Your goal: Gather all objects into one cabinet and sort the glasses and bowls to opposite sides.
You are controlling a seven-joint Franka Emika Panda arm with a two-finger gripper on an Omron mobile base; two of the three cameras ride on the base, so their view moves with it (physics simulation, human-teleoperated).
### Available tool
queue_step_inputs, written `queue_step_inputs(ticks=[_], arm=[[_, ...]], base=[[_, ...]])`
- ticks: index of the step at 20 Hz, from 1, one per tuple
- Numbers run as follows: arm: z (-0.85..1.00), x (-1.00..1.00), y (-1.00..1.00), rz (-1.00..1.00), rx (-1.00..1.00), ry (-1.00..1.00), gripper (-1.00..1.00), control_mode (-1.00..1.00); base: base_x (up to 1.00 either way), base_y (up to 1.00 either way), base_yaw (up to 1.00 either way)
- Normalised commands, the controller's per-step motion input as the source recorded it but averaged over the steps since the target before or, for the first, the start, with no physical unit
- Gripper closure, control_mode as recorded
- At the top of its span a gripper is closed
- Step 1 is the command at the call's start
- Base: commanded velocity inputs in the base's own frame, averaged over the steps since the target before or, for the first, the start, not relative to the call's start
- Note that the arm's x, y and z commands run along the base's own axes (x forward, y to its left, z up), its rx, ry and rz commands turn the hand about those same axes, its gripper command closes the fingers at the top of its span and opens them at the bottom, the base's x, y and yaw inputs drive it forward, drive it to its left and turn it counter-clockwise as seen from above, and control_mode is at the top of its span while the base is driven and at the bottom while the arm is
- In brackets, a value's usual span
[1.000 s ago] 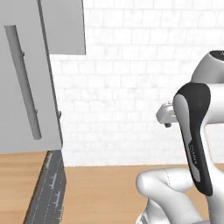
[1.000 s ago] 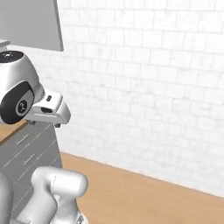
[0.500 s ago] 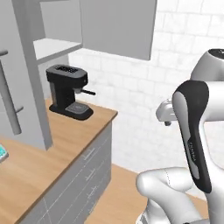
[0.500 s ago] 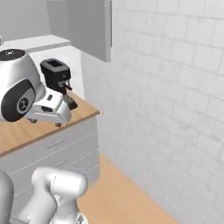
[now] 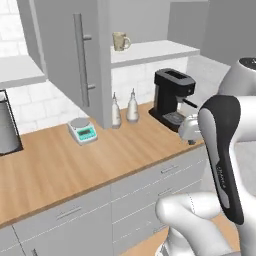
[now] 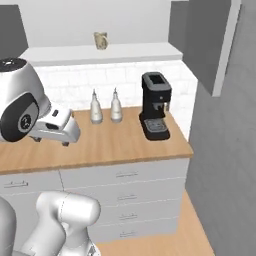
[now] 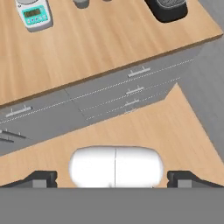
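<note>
A cream-beige mug (image 5: 120, 41) (image 6: 101, 40) stands alone on the white shelf floor of the open wall cabinet (image 5: 150, 51) (image 6: 125, 52). The cabinet's grey door (image 5: 57, 55) with its silver bar handle hangs open to the left. My gripper (image 5: 190, 140) (image 6: 50, 142) (image 7: 113, 177) hovers in front of the counter edge, well below and away from the mug. It is open, its fingertips (image 7: 41, 178) wide apart with nothing between them, pointing down at the drawers and floor. The bowls are out of view.
On the wooden counter (image 5: 75, 160) stand a black coffee machine (image 5: 172, 95) (image 6: 156, 106), two grey-white bottles (image 5: 124, 109) (image 6: 105, 107) and a small kitchen scale (image 5: 82, 130) (image 7: 34, 14). Grey drawers (image 7: 109, 94) run below. Another open cabinet door (image 6: 207, 42) juts out at right.
The whole picture has swung: the camera moved from a bare tiled wall to face the counter, coffee machine and open cabinet. The gripper has stayed open.
</note>
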Motion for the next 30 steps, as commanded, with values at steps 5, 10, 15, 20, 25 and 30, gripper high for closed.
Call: queue_step_inputs(ticks=[5,10,15,20,25,30], arm=[[0.00,0.00,0.00,0.00,0.00,0.00,-1.00,1.00],[0.00,0.00,0.00,0.00,0.00,0.00,-1.00,1.00],[0.00,0.00,0.00,0.00,0.00,0.00,-1.00,1.00],[0.00,0.00,0.00,0.00,0.00,0.00,-1.00,1.00],[0.00,0.00,0.00,0.00,0.00,0.00,-1.00,1.00],[0.00,0.00,0.00,0.00,0.00,0.00,-1.00,1.00]], base=[[0.43,-0.19,0.40],[0.46,-0.42,0.20],[0.64,-0.56,0.18],[0.59,-0.58,0.22],[0.44,-0.44,0.32],[0.22,-0.05,0.15]])
